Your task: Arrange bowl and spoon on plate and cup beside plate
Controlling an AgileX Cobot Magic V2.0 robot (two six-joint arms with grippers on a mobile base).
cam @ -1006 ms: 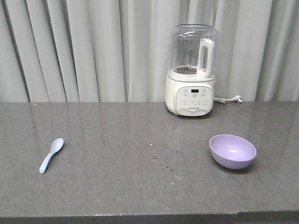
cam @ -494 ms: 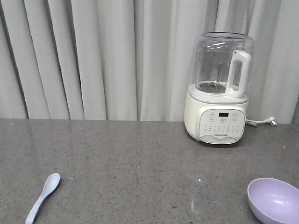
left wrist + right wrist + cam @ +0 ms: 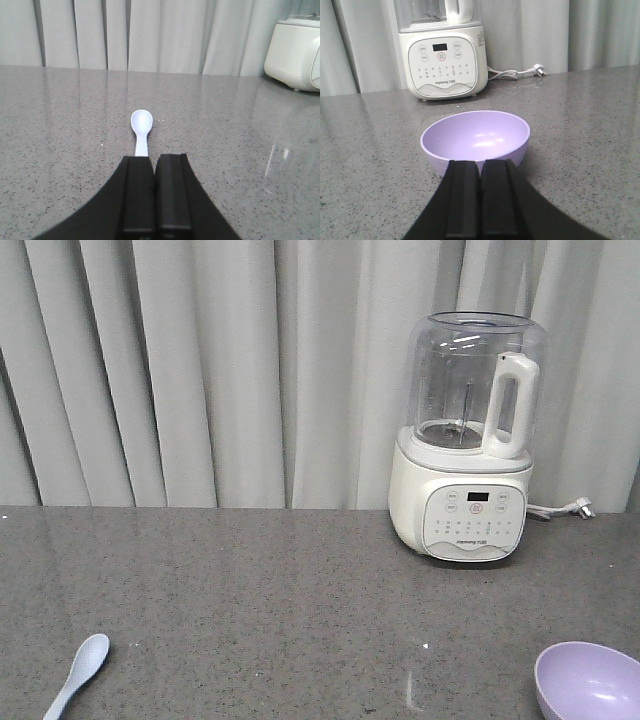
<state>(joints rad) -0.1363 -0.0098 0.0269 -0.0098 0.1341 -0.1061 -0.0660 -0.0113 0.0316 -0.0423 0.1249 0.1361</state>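
A pale blue-white spoon (image 3: pixel 78 672) (image 3: pixel 141 127) lies on the grey counter at the lower left, scoop pointing away from me. My left gripper (image 3: pixel 154 158) is shut just behind its handle end, holding nothing. The lavender bowl (image 3: pixel 590 681) (image 3: pixel 475 138) sits upright and empty at the lower right. Directly in front of it my right gripper (image 3: pixel 480 163) is shut with nothing held. No plate or cup is in view.
A white blender with a clear jug (image 3: pixel 468 440) (image 3: pixel 445 47) stands at the back right of the counter (image 3: pixel 300 610), its cord and plug (image 3: pixel 568 509) trailing to the right. Grey curtains (image 3: pixel 200 370) hang behind the counter.
The front view has shifted forward and up: the blender looms larger, and the spoon and bowl have slid toward the bottom corners. Neither object has moved on the counter.
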